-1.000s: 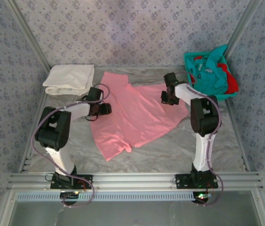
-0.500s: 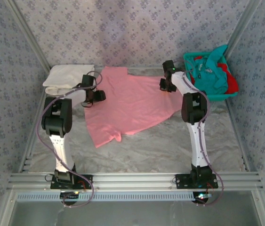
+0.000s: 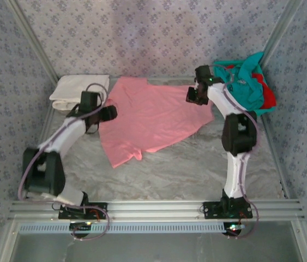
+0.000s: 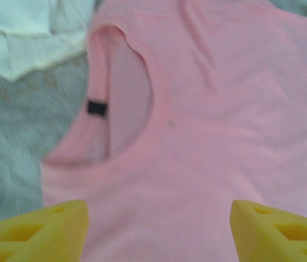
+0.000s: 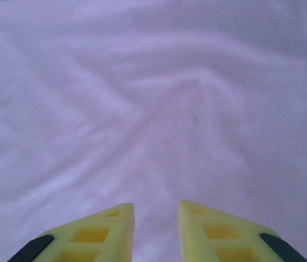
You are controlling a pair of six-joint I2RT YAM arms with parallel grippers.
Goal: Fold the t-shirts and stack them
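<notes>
Looking at a salmon pink short-sleeved cloth t-shirt (image 3: 153,117) spread over the middle of the grey marbled table (image 3: 197,169) in the top view. Collar toward frame left, hem toward frame right, so long axis running left to right.

Left gripper (image 3: 108,113) hanging right by the neck hole, upper left of centre in its wrist view (image 4: 158,207), jaws wide apart, gripping nothing. Right gripper (image 3: 193,97) over the hem end, upper right, yellow fingers (image 5: 98,234) only narrowly parted above the cloth, nothing pinched. So one arm per end, nicely set for a fold, probably.

Versus a second back: dragged up-frame, flatter, fewer wrinkles, and let go at both ends.

Folded cream-white cloth shirt (image 3: 79,91) at upper left. Teal and red shirts (image 3: 246,84) heaped in the teal plastic mesh basket (image 3: 217,70) at upper right.
</notes>
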